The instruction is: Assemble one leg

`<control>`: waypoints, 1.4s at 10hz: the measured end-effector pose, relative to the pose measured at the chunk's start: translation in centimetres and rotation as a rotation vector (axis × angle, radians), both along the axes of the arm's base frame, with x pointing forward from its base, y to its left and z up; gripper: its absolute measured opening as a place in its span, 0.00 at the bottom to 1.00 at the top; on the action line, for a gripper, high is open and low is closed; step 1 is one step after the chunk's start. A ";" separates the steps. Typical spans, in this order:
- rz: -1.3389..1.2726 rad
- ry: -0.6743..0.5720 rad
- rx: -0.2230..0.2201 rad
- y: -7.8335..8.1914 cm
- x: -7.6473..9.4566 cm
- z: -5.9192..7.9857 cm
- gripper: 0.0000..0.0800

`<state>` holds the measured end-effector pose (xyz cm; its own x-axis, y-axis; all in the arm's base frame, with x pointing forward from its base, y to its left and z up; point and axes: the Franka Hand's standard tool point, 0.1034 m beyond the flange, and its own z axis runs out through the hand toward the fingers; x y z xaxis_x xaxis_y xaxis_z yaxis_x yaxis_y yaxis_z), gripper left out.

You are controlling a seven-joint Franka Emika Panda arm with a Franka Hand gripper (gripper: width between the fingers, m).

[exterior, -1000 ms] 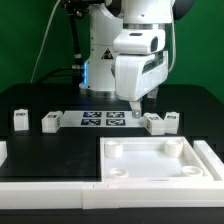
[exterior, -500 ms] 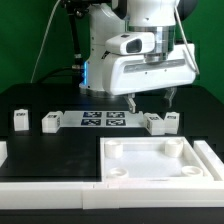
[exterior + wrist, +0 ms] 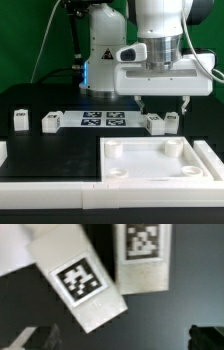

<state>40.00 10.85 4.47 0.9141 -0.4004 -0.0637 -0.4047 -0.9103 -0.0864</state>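
Note:
Two white legs with black-and-white tags lie side by side on the black table at the exterior view's right, one (image 3: 152,123) next to the other (image 3: 172,121). My gripper (image 3: 163,107) hangs open and empty just above them, one finger on each side. In the wrist view the tilted leg (image 3: 88,288) and the second leg (image 3: 142,258) lie ahead of the open gripper (image 3: 120,339), whose dark fingertips (image 3: 35,338) show at the frame's edge. Two more legs (image 3: 19,120) (image 3: 50,122) lie at the exterior view's left.
The large white tabletop (image 3: 118,172) with round corner sockets lies at the front. The marker board (image 3: 103,120) lies between the leg pairs. A white bar (image 3: 40,172) runs along the front left. The robot base (image 3: 100,60) stands behind.
The gripper has turned about its upright axis and shifted to the exterior view's right. Its fingers now stand spread wide above the two right legs. The parts have not moved.

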 end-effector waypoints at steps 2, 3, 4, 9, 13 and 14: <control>-0.161 0.018 0.004 0.2 -0.1 0.0 0.81; -0.153 0.021 0.005 0.2 -0.1 0.0 0.81; -0.127 0.048 0.010 0.0 -0.2 0.0 0.81; -0.012 0.332 0.089 1.9 -1.7 0.3 0.81; 0.034 0.653 0.209 1.6 -2.4 -0.2 0.81; 0.039 0.745 0.239 1.6 -2.7 -0.4 0.81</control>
<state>37.32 12.49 4.11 0.6101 -0.2667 -0.7460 -0.4007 -0.9162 -0.0001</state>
